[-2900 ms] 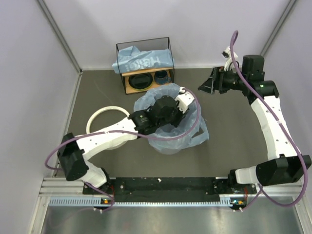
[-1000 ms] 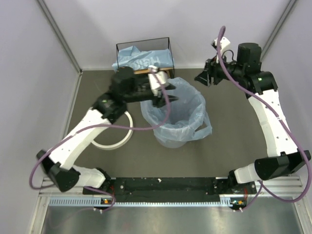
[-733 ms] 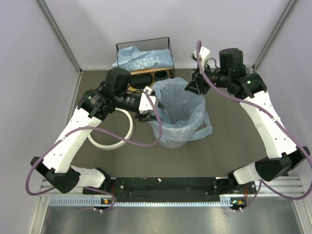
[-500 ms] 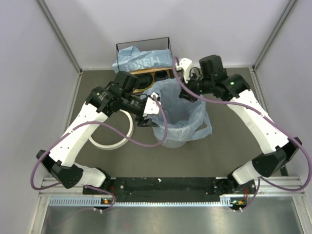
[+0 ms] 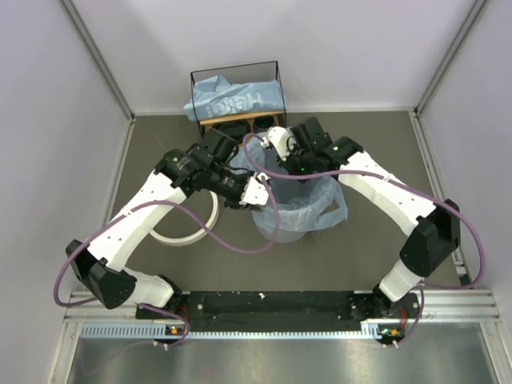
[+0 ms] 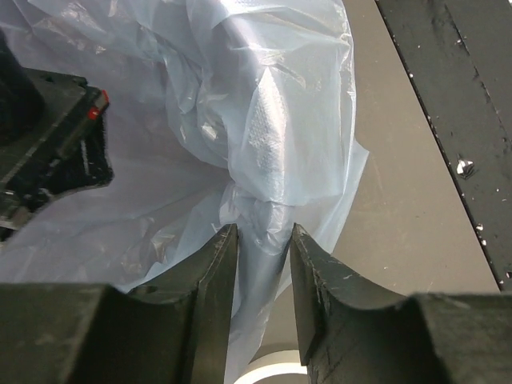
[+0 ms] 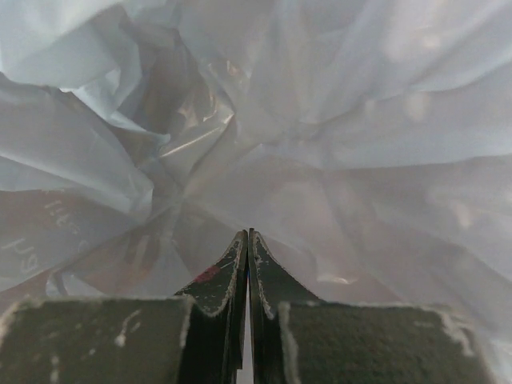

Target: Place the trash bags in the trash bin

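Trash bag (image 6: 272, 120) in left claw (image 6: 260, 240) (tight)

The large thin translucent plastic film bag (image 5: 314, 210) is light blue, paling to near white where it bunches. A second crinkly film bag (image 5: 236, 100), also light blue, carries white lettering. Under it, the wire-framed wooden shelf (image 5: 206, 128) is black wire over tan wood. The loose round plastic ring (image 5: 182, 241) is white and the flat tabletop (image 5: 376, 144) is dark grey-brown. The left arm (image 5: 140, 216) and right arm (image 5: 392, 192) are white with black joints and have purple cables (image 5: 238, 250). The left gripper (image 6: 262, 232) and right gripper (image 7: 247, 234) are black, the right one with pale scuffs.
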Tool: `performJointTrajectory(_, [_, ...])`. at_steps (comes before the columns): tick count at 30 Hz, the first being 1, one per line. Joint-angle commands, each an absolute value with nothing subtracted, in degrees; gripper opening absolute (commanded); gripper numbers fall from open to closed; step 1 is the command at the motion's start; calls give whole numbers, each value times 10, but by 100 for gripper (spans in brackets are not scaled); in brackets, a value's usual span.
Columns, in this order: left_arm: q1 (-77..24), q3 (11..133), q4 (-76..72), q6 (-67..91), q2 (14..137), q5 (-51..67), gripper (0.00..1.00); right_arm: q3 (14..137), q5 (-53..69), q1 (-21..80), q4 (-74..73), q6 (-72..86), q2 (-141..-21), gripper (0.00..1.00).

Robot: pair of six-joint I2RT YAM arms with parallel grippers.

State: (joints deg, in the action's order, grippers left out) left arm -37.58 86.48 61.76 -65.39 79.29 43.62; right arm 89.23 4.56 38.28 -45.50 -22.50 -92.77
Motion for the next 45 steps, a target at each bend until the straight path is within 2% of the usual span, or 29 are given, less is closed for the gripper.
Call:
performJointTrajectory(1, [-376,859,629,-686,795,444,37,845,16,399,-393,-232,-924,0])
performJointTrajectory(13, [-376,853,643,-703,797,450,36,753,24,401,-323,-236,-946,0])
performJointTrajectory(19, [-375,855,650,-709,796,447,37,767,92,402,-303,-234,-870,0])
performJointTrajectory(21, [-375,854,652,-712,795,449,37,784,113,401,-317,-237,-832,9])
performJointTrajectory(23, [-375,853,651,-714,793,450,37,809,141,396,-331,-232,-814,14])
performJointTrajectory(24, [-376,853,651,-714,795,451,37,817,157,381,-353,-217,-797,23])
performJointTrajectory(27, [-376,854,654,-717,796,453,37,845,242,334,-374,-189,-772,33])
performJointTrajectory(33, [-376,853,658,-731,795,449,37,973,365,243,-387,-84,-814,55])
performJointTrajectory(37, [-375,857,659,-734,797,453,37,1037,351,215,-404,-75,-896,60])
performJointTrajectory(45, [-374,868,660,-741,806,453,38,1046,334,215,-429,-125,-954,58])
